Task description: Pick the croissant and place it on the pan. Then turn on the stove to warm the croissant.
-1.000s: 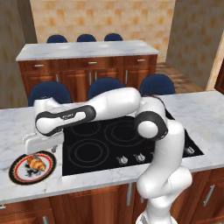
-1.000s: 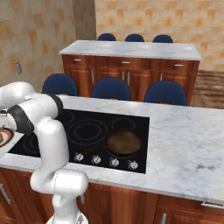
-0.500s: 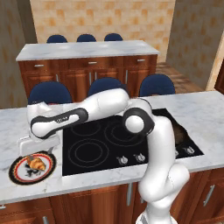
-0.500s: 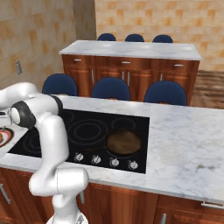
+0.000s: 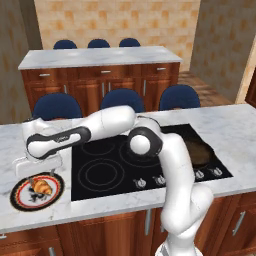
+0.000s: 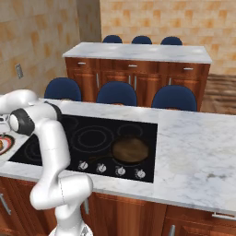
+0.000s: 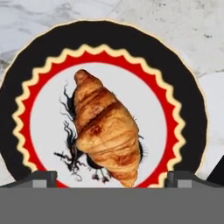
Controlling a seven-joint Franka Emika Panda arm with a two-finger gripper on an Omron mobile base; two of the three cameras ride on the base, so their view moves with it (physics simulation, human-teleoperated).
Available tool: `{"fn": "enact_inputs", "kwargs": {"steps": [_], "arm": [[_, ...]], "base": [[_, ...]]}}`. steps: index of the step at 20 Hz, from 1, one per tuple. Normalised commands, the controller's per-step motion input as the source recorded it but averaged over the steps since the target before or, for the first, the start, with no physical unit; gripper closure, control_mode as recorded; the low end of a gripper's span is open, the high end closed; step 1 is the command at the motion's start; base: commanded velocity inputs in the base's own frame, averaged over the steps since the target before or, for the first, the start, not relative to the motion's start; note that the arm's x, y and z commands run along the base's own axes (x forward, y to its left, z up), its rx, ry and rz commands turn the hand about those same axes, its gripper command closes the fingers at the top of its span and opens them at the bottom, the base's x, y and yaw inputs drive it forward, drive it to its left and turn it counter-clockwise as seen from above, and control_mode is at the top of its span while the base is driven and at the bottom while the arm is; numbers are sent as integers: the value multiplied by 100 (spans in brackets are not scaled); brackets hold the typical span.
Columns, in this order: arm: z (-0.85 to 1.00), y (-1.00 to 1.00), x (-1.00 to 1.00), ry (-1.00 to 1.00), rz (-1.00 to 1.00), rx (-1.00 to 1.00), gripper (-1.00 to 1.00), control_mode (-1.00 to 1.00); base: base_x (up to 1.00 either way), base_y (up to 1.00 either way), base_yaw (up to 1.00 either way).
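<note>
The croissant (image 7: 107, 129) is golden-brown and lies on a round white plate (image 7: 192, 122) with a red-and-black rim. In the left base view the croissant (image 5: 41, 187) rests on that plate (image 5: 20, 197) at the counter's left end. My gripper (image 7: 111, 178) hovers straight above it, open, one dark fingertip (image 7: 41, 177) on each side and nothing between them. From the left base view my gripper (image 5: 37, 167) sits just over the plate's far edge. The dark pan (image 6: 130, 150) stands on the stove (image 6: 92, 133) over a right-hand burner, seen also as the pan (image 5: 197, 150) beyond my arm.
A row of silver knobs (image 6: 110, 169) runs along the stove's front edge. Blue chairs (image 5: 122, 100) stand behind the counter, with a second island (image 5: 100, 57) farther back. Bare marble counter (image 6: 193, 147) stretches right of the stove.
My arm has swung further left and the hand has come down closer over the plate. The jaws have stayed open, and the croissant and pan have not moved.
</note>
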Motion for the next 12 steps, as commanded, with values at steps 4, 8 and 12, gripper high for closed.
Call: {"fn": "enact_inputs", "kwargs": {"steps": [4,8,12], "arm": [[-24,2,10,0,-4,-4,-100,-100],[-32,3,0,2,-1,-1,-100,-100],[-23,0,0,0,-1,0,-100,-100]], "base": [[0,0,0],[0,0,0],[0,0,0]]}}
